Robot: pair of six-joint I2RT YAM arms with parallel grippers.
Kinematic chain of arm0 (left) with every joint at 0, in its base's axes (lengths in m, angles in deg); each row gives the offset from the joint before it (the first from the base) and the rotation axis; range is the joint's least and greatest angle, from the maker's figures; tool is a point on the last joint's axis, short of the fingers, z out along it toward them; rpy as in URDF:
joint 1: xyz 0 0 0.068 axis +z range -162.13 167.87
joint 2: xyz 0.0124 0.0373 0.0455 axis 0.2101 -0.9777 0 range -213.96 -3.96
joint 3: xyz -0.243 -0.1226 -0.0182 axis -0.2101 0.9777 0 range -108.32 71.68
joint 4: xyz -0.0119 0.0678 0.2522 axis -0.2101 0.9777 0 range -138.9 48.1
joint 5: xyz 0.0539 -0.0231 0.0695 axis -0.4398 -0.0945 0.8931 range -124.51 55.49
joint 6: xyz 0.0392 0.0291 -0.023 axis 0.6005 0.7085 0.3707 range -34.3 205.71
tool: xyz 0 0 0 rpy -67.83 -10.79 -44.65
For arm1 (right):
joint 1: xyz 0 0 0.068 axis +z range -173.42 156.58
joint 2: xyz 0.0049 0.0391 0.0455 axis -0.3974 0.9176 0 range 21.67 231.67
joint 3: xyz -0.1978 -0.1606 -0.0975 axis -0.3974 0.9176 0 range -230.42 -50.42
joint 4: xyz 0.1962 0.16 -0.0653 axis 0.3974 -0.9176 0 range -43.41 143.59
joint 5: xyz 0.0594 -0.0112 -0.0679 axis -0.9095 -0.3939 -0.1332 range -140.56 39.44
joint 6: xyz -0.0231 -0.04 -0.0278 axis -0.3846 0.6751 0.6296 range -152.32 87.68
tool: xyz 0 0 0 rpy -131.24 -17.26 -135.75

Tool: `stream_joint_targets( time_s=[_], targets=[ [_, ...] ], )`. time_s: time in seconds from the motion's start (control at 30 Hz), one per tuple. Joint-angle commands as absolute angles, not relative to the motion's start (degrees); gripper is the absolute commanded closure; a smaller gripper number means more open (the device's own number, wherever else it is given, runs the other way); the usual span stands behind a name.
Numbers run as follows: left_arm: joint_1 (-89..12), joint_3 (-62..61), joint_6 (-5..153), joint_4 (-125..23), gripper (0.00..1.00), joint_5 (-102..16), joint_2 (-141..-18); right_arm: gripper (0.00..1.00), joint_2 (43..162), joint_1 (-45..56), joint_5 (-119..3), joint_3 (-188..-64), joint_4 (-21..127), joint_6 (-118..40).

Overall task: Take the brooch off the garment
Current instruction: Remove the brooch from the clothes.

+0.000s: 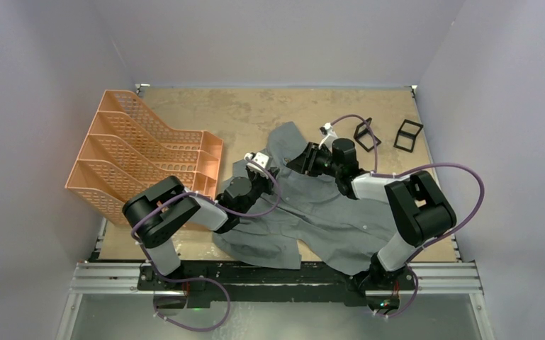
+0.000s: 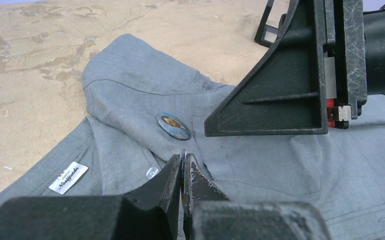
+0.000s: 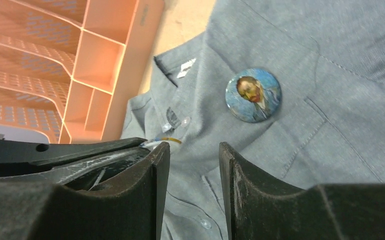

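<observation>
The grey shirt lies spread on the table, collar toward the orange rack. A round brooch with a painted portrait on blue is pinned on the chest beside the collar; it also shows in the left wrist view. My left gripper is shut on a thin flat piece with a coloured edge, seen edge-on just in front of the brooch; I cannot tell what it is. My right gripper is open and empty, low over the chest pocket, just short of the brooch. One of its fingers looms beside the brooch.
An orange tiered file rack stands left of the shirt, close behind the left gripper. Two small black frames sit at the back right. A white label shows inside the collar. Grey walls close in on three sides.
</observation>
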State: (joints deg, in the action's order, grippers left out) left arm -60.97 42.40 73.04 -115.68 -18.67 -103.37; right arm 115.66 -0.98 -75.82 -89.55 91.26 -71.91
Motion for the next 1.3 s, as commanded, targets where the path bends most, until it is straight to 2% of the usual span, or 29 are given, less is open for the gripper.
stream_joint_targets(
  time_s=[0.0,0.23,0.63,0.87,1.1,1.27],
  targets=[
    [-61.15,42.95,71.17,-119.56,1.0,-20.92,-100.79,0.57,115.94,-0.83,-79.81,-87.62,101.81,-70.22],
    [-61.1,42.03,71.42,-116.84,1.0,-20.4,-100.39,0.55,115.9,-0.82,-78.7,-85.67,106.4,-67.6],
    [-61.1,40.84,70.84,-112.18,0.99,-18.62,-102.09,0.57,119.75,-0.43,-77.92,-87.64,104.42,-68.2],
    [-61.03,42.95,70.5,-116.28,1.0,-18.57,-101.83,0.57,121.9,0.4,-78.95,-88.87,104.11,-68.52],
    [-61.06,42.69,69.46,-117.32,1.0,-17.89,-101.34,0.54,120.38,0.4,-80.27,-86.05,109.37,-66.62],
    [-61.04,42.61,67.96,-117.05,1.0,-16.92,-100.87,0.49,119.4,1.0,-78.4,-81.21,119.0,-64.58]
  ],
)
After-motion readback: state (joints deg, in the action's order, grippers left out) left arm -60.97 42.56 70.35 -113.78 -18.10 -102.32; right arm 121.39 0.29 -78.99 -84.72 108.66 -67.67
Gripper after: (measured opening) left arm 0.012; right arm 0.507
